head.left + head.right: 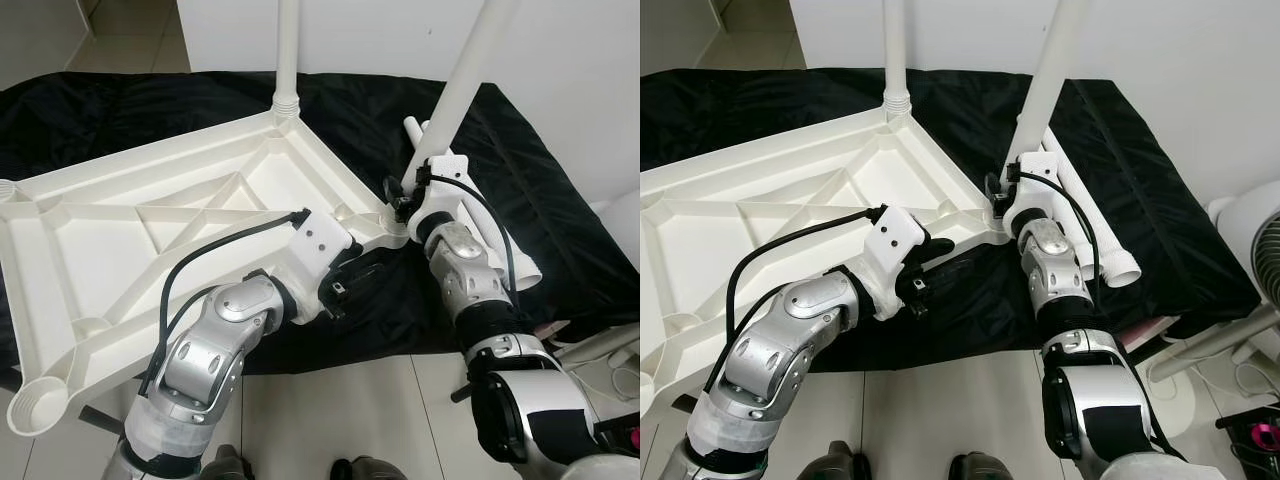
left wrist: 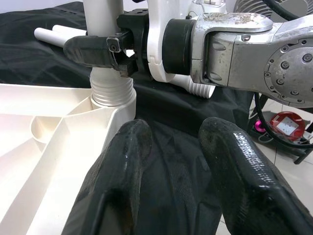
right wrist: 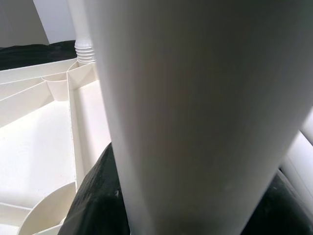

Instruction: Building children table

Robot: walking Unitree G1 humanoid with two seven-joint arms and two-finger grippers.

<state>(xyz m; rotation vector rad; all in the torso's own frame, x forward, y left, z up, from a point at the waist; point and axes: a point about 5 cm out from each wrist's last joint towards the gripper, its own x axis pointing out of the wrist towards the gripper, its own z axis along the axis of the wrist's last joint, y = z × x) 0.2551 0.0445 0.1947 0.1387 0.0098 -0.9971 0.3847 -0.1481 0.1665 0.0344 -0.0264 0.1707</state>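
A white plastic tabletop (image 1: 120, 165) lies upside down on a black cloth. One white leg (image 1: 287, 60) stands in its far corner socket. A second leg (image 1: 465, 80) stands tilted in the near right corner, its ribbed base (image 2: 112, 90) at the socket. My right gripper (image 1: 400, 200) is shut on this leg just above the base; the leg (image 3: 195, 117) looms close in the right wrist view. My left gripper (image 1: 345, 280) hovers open over the cloth beside that corner, with nothing between its fingers (image 2: 122, 166).
Loose white legs (image 1: 1095, 230) lie on the cloth to the right of my right arm. An empty leg socket (image 1: 35, 405) sits at the tabletop's near left corner. A white fan (image 1: 1250, 250) and a pink object (image 1: 1262, 437) stand on the floor at right.
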